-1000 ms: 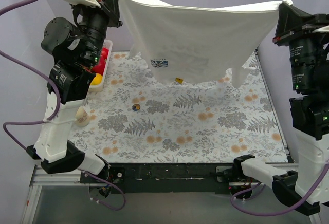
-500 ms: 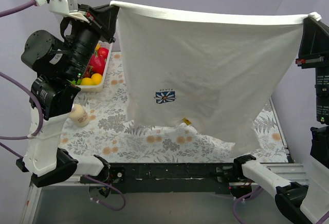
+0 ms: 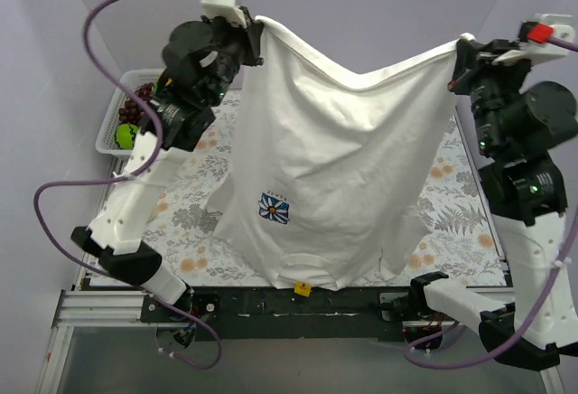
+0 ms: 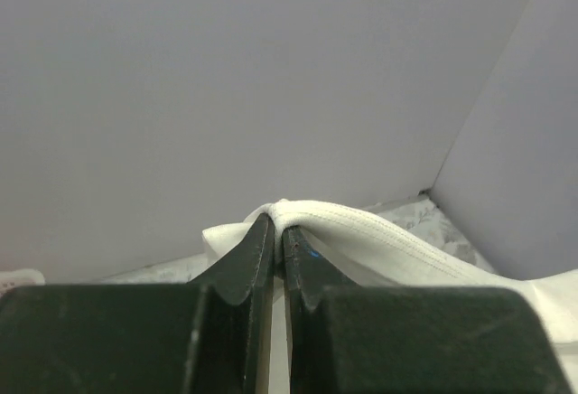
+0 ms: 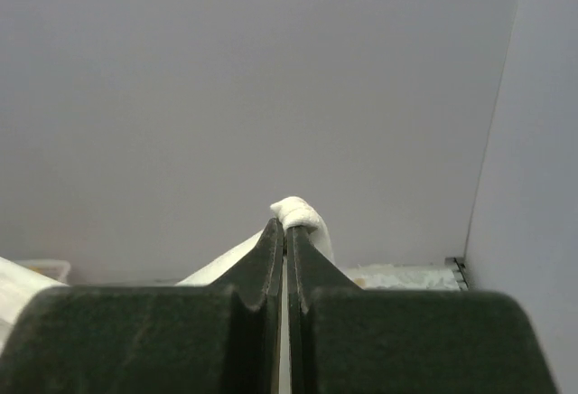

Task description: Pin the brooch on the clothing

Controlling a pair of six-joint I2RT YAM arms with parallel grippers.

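The white T-shirt point(image 3: 348, 168) hangs in the air between my two grippers, its hem edge up and sagging in the middle. Its blue-and-white flower print point(image 3: 274, 207) faces the camera at lower left. A small yellow tag point(image 3: 303, 288) shows at the bottom, near the table's front edge. My left gripper point(image 3: 257, 25) is shut on the shirt's upper left corner point(image 4: 298, 213). My right gripper point(image 3: 461, 46) is shut on the upper right corner point(image 5: 296, 213). The brooch is hidden, probably behind the shirt.
A white basket point(image 3: 122, 105) with grapes and a green fruit stands at the far left. The flowered tablecloth point(image 3: 190, 204) covers the table. Grey walls close in on the back and both sides.
Both arms have swung the shirt down and toward the front of the table. The grippers have come closer together, so the top edge now sags. The brooch seen on the cloth earlier is now covered.
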